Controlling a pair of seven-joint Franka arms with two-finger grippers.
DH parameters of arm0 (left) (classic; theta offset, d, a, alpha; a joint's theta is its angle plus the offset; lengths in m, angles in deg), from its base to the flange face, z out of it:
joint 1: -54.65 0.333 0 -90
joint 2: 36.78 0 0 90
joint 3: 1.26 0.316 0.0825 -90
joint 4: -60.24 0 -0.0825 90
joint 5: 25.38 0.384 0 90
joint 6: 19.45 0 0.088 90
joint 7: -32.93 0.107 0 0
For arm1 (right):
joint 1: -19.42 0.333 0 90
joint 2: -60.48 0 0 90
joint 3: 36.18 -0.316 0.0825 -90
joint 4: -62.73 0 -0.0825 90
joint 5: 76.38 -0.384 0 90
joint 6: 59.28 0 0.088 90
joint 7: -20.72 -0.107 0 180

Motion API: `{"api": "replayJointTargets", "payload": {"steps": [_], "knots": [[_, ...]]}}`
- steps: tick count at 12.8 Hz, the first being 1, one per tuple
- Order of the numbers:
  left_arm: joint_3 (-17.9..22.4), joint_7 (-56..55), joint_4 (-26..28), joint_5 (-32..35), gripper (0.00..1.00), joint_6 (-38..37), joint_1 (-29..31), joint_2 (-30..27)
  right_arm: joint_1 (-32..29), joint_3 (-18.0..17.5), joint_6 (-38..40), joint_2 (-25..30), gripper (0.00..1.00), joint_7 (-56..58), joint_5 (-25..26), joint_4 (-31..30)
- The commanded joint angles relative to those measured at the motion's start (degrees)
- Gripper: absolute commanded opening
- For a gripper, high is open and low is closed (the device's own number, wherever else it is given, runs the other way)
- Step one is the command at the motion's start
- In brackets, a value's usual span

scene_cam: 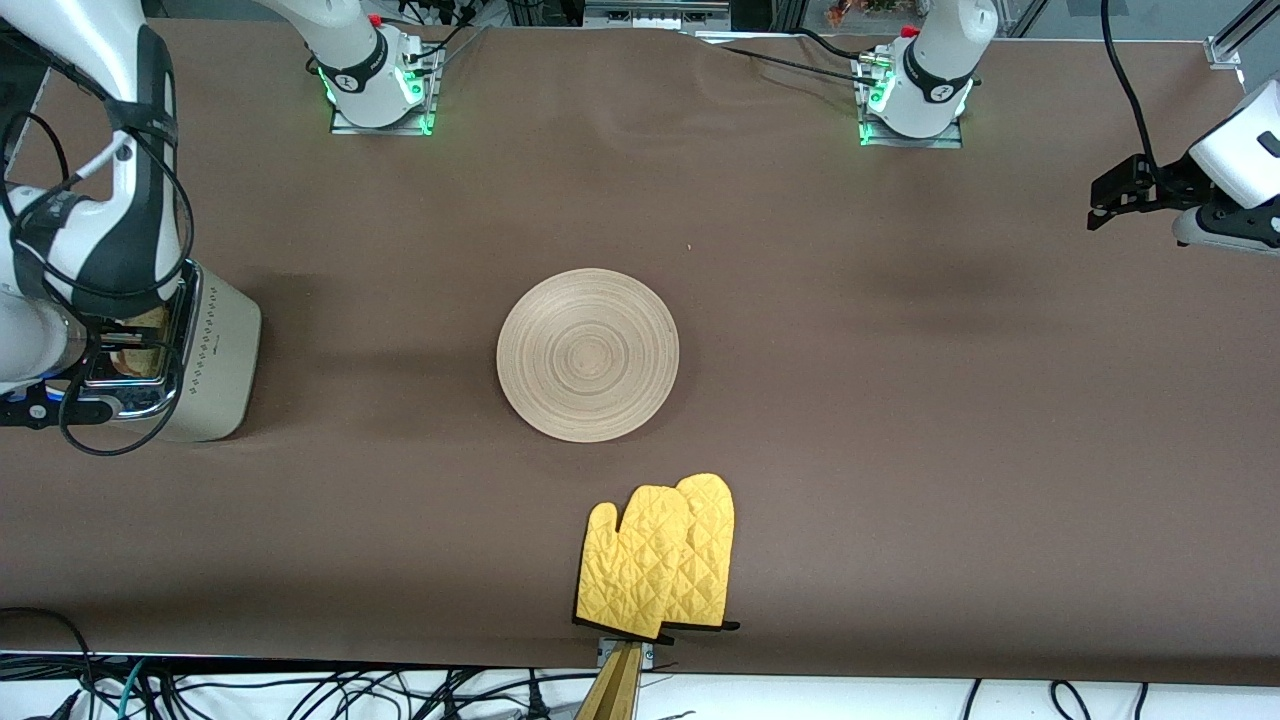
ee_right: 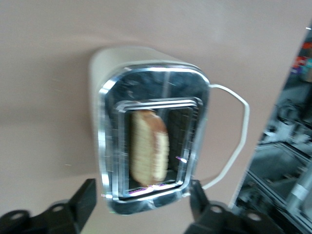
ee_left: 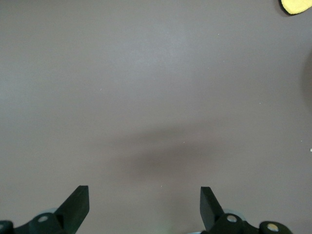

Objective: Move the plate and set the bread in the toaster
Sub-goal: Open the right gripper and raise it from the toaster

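The round wooden plate (scene_cam: pixel 588 355) lies flat at the table's middle with nothing on it. The cream toaster (scene_cam: pixel 215 350) stands at the right arm's end of the table. The bread (scene_cam: pixel 140 325) stands upright in one of its slots. In the right wrist view the slice (ee_right: pixel 148 146) sits in the chrome-topped toaster (ee_right: pixel 109 97). My right gripper (ee_right: pixel 142 192) is open and empty just above the toaster's top, apart from the bread. My left gripper (scene_cam: pixel 1095 205) is open and empty over bare cloth at the left arm's end; it also shows in the left wrist view (ee_left: pixel 145 192).
A pair of yellow oven mitts (scene_cam: pixel 660 560) lies near the table's front edge, nearer to the camera than the plate; a corner shows in the left wrist view (ee_left: pixel 295 6). The toaster's white cord (ee_right: pixel 234 141) loops beside it. A brown cloth (scene_cam: pixel 900 450) covers the table.
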State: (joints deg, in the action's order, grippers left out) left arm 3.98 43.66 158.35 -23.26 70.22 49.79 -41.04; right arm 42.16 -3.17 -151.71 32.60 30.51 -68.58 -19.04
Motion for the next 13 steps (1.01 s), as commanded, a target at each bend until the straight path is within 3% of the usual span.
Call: {"api": "replayJointTargets", "payload": {"steps": [1, 3, 4, 6, 10, 12, 13], "knots": [[0.12, 0.78, -1.78, -0.99, 1.0, -1.34, -0.24, 0.66, -0.06, -0.06, 2.07, 5.01, 1.0, 0.06, -8.81, 0.03], [0.12, 0.78, -1.78, -0.99, 1.0, -1.34, -0.24, 0.66, 0.03, -0.06, 6.71, 9.48, 1.0, 1.11, -10.25, 0.21], [0.12, 0.78, -1.87, -0.99, 1.0, -1.34, -0.24, 0.66, 0.47, -1.71, 6.91, 11.5, 1.0, 1.46, -10.69, 0.64], [0.12, 0.87, -1.96, -0.9, 1.0, -1.25, -0.41, 0.66, 1.34, -4.01, 7.7, 12.23, 1.0, 1.54, -9.82, 4.15], [0.12, 4.3, -5.74, -0.9, 1.0, -1.43, -0.41, 3.3, 1.79, -4.63, 14.29, 16.26, 1.0, 1.46, -10.7, 3.38], [0.03, 3.25, -5.74, -0.99, 1.0, -1.51, -0.41, 3.21, 1.53, -5.68, 11.68, 18.54, 1.0, 1.2, -10.08, -1.52], [0.12, 1.94, -5.74, -0.99, 1.0, -1.51, -0.32, 3.21, -0.74, -9.08, 6.52, 21.17, 1.0, 1.37, -9.47, -7.03]]}}
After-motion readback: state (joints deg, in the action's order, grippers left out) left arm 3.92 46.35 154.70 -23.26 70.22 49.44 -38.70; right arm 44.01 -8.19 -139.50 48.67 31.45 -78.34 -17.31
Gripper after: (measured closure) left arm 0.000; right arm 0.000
